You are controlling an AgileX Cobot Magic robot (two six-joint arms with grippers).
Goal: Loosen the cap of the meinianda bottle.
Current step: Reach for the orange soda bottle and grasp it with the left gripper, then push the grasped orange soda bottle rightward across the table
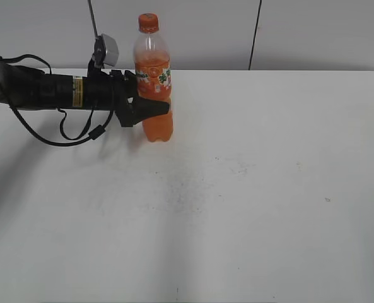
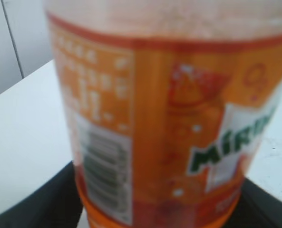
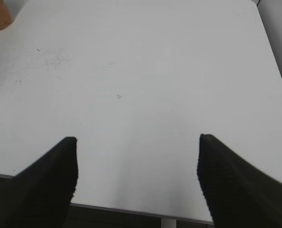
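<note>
My left gripper [image 1: 154, 107] has its fingers either side of the meinianda bottle [image 1: 155, 88], around the lower edge of the label; the left wrist view shows a dark finger [image 2: 41, 202] at each bottom corner with the bottle filling the gap, but I cannot tell whether they are pressing it yet. My right gripper [image 3: 137, 178] has its fingers spread wide over bare table [image 3: 145, 71], holding nothing and well away from the bottle. I judge the task barely begun: the cap [image 1: 148, 23] sits on, untouched. Bracing the bottle and twisting remain. The bottle stands upright near the table's far edge, left of centre, part full of orange drink.
</note>
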